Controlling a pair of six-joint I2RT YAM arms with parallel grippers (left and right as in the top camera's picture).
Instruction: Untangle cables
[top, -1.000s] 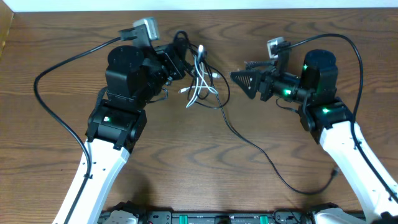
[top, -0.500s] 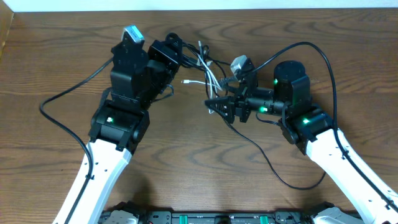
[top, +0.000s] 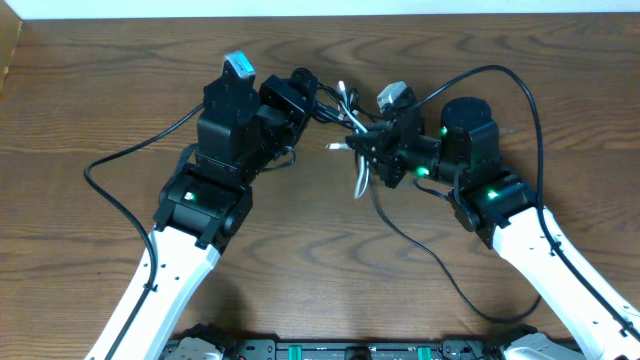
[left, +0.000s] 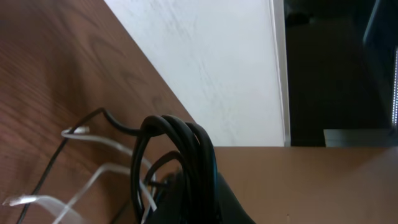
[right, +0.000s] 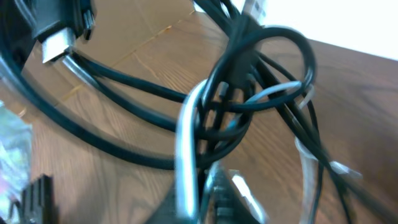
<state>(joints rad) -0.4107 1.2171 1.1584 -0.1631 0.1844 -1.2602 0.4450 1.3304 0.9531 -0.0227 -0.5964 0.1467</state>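
The cables hang in a knot between my two grippers at the back middle of the table. My left gripper (top: 306, 96) is shut on a bundle of black cable (left: 186, 155) loops that drape over its tip (left: 194, 208). Thin white cable (left: 93, 180) strands hang to the right of it. My right gripper (top: 360, 142) is shut on the knot, where a white cable (right: 186, 143) runs down into its fingers (right: 214, 202) among crossing black cable (right: 261, 43) strands. A white cable (top: 358, 178) loop dangles below it. The black cable's (top: 420, 245) tail trails across the table toward the front right.
Thick black arm cables (top: 525, 95) arc out at the left (top: 120, 170) and over the right arm. The table's far edge (top: 320, 14) lies just behind the knot, with a white wall (left: 211, 74) beyond. A black connector (right: 62, 31) shows at the upper left of the right wrist view.
My right gripper moved left into the knot and shut on it. My left gripper shifted right with the black cable. The knot has bunched up between the two.
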